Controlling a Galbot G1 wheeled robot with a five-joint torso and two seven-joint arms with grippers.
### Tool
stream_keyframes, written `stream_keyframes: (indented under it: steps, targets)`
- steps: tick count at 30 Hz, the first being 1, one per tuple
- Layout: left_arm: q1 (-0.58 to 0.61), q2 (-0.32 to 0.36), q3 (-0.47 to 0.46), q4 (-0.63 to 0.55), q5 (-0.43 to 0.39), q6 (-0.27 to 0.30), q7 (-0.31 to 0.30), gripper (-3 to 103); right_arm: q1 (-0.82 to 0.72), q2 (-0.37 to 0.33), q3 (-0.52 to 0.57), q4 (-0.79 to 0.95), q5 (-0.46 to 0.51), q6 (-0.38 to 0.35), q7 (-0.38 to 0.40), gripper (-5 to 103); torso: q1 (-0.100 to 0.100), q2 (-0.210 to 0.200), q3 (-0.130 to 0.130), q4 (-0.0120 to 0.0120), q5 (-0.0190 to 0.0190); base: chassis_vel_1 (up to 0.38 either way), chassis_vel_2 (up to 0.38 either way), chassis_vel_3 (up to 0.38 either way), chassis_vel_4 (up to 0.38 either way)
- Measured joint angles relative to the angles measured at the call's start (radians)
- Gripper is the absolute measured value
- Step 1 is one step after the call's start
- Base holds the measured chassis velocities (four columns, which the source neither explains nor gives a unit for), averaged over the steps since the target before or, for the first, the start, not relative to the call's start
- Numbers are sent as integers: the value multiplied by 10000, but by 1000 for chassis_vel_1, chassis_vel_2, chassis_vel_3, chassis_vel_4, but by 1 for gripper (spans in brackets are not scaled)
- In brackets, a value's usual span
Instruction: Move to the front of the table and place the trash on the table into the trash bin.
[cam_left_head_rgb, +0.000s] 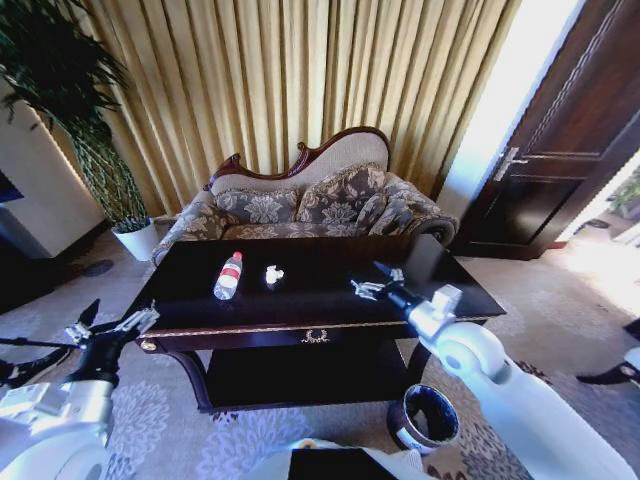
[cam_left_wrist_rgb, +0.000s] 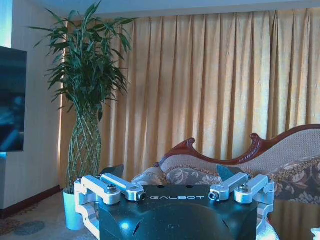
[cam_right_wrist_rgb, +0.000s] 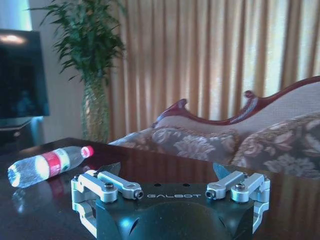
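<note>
Head view: robot is parked at the front of the table (cam_left_head_rgb: 300, 320). Right gripper (cam_left_head_rgb: 377, 279) is out over the right half of the tabletop, jaws spread, nothing between them. Left gripper (cam_left_head_rgb: 110, 322) hangs off the table's front-left corner, jaws also spread, empty, idle. Bottle (cam_left_head_rgb: 229, 275) lies on its side left of centre; a paper wad (cam_left_head_rgb: 273, 273) sits just beside it, well apart from the right gripper. The other litter I can't pick out. Trash bin (cam_left_head_rgb: 424, 417) stands on the carpet by the front-right table leg, under the right arm.

My read: the step is the reach for the first pickup. The paper wad is the nearer target for the right arm; come down from above and close low, since it's small and the top is glossy. The bottle can roll, so grip across the body, not the cap.

Left wrist view: left jaws wide apart, pointing at the curtain (cam_left_wrist_rgb: 210, 75), the potted plant (cam_left_wrist_rgb: 87, 90) and the sofa (cam_left_wrist_rgb: 240, 165).

Right wrist view: right jaws wide apart, low over the tabletop. The bottle is off to one side, apart from the fingers, red cap toward the sofa.

Room: patterned carpet (cam_left_head_rgb: 180, 420), dark door (cam_left_head_rgb: 560, 150) at right, dark glossy reflective tabletop.
</note>
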Motion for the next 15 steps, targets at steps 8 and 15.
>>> stream_keyframes:
  steps: [8,15]
  targets:
    - [105,-42,-264,0,-20,-59,-5,100,2538,168,-2219,-923,474,-45,24,100,1,0,0,1,-5,0,0,0,0]
    - [159,-40,-460,0,-33,-69,2,100,4067,631,-3950,-1613,559,-196,94,100,1,0,0,1,-4,0,0,0,0]
